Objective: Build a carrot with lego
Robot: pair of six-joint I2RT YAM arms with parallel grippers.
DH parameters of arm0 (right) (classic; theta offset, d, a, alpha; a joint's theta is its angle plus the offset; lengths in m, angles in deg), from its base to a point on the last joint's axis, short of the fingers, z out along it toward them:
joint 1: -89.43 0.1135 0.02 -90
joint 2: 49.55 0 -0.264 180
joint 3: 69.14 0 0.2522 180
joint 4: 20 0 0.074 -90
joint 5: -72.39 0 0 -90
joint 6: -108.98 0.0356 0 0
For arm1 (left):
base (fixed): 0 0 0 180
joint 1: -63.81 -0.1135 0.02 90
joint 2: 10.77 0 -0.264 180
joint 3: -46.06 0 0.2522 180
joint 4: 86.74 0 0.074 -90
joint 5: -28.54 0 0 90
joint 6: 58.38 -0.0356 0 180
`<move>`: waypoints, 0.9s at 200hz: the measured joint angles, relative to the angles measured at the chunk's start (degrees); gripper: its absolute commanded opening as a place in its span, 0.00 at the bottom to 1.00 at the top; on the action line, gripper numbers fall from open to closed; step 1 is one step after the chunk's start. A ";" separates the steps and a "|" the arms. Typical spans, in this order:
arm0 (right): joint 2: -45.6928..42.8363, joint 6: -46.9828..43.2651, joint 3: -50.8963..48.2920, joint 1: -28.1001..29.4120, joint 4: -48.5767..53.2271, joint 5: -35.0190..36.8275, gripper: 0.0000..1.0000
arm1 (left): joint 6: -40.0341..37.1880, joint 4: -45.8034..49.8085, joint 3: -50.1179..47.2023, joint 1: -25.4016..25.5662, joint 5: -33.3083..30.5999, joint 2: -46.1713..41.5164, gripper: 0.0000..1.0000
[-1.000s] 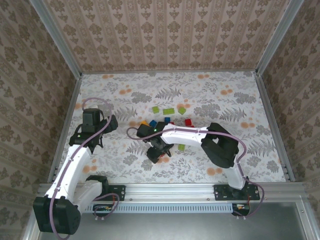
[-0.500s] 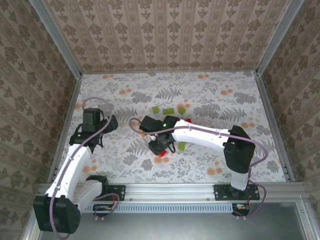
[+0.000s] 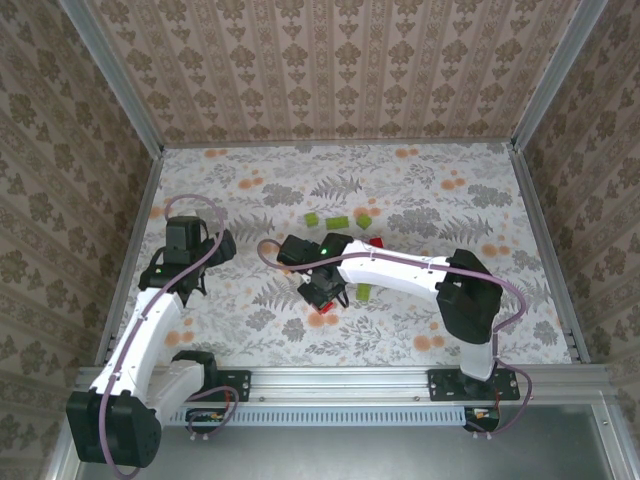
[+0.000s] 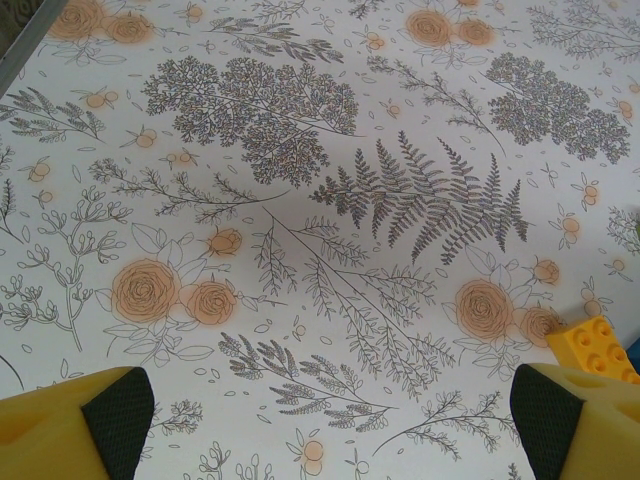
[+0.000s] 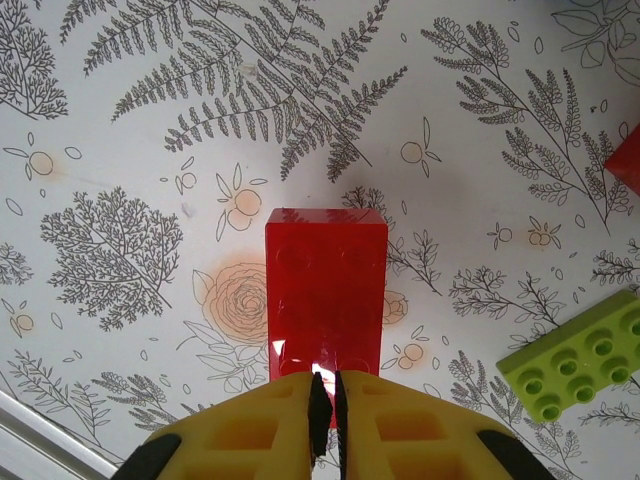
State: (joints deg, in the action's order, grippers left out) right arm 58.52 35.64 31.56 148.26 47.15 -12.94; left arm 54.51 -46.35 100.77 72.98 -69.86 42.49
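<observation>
A red oblong lego brick is held up off the flowered table, and my right gripper is shut on its near end. The pads are almost touching and a sliver of red shows through the slit. From above, the same red brick hangs just below the right gripper. My left gripper stands open over bare table at the left, with an orange-yellow brick beside its right finger. The carrot is out of view.
Green bricks lie in a loose row behind the right wrist, with another green brick and a red one to its right. A lime brick lies close to the right fingers. Patterned walls ring the table.
My right gripper went from open to shut on the red brick, and the right arm's elbow swung out to the right. The left arm has not moved.
</observation>
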 measured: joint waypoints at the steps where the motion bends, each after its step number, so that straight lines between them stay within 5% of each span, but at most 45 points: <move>1: 0.00 0.02 0.02 0.00 0.00 -0.02 0.17 | 0.00 0.00 0.00 0.00 0.00 0.00 0.95; 180: 1.95 -0.02 -0.15 -0.50 -0.44 -1.14 0.22 | 0.00 0.00 0.11 0.28 -0.24 0.42 0.95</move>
State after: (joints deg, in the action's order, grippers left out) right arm 60.46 35.62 31.40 147.76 46.71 -14.08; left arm 54.51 -46.35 100.88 73.27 -70.10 42.90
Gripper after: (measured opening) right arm 0.202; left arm 0.949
